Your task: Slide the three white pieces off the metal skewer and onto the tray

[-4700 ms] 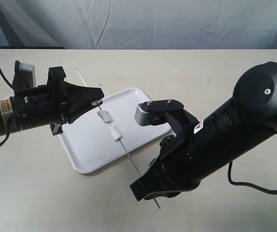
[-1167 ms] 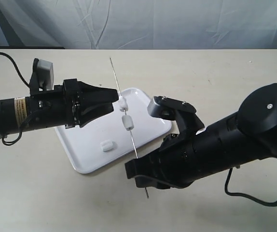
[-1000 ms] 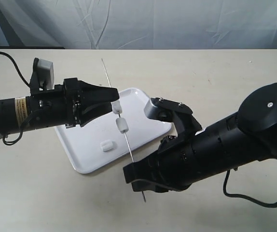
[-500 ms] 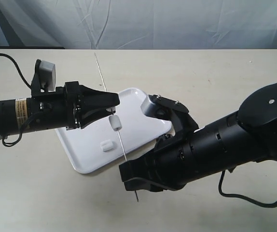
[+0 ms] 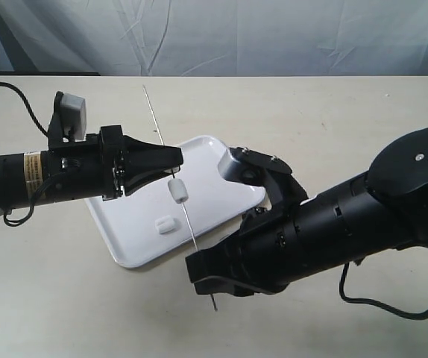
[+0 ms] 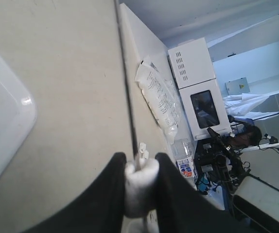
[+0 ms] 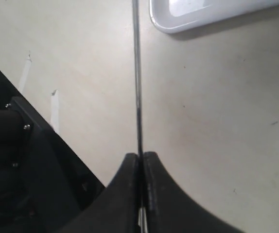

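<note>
The metal skewer [image 5: 159, 138] slants over the white tray [image 5: 132, 250]. My left gripper [image 5: 173, 164] is shut on a white piece [image 6: 140, 187] threaded on the skewer [image 6: 128, 97]. That piece is mostly hidden by the fingers in the exterior view. A second white piece [image 5: 177, 191] sits on the rod just below the left fingertips. The third piece [image 5: 165, 224] lies loose on the tray. My right gripper [image 5: 205, 277] is shut on the skewer's lower part, off the tray's near edge. In the right wrist view the rod [image 7: 137, 73] runs out from between the right gripper's [image 7: 140, 158] pressed fingers.
The beige tabletop [image 5: 311, 119] surrounds the tray, and a grey cloth backdrop hangs behind. The right arm's bulky black body [image 5: 393, 194] lies across the right side. Cables trail at the far left and lower right.
One white piece has dropped onto the tray. Since a second ago the right gripper pulled the skewer left, and the two remaining pieces closed up at the left fingertips. Little moved in the last half second.
</note>
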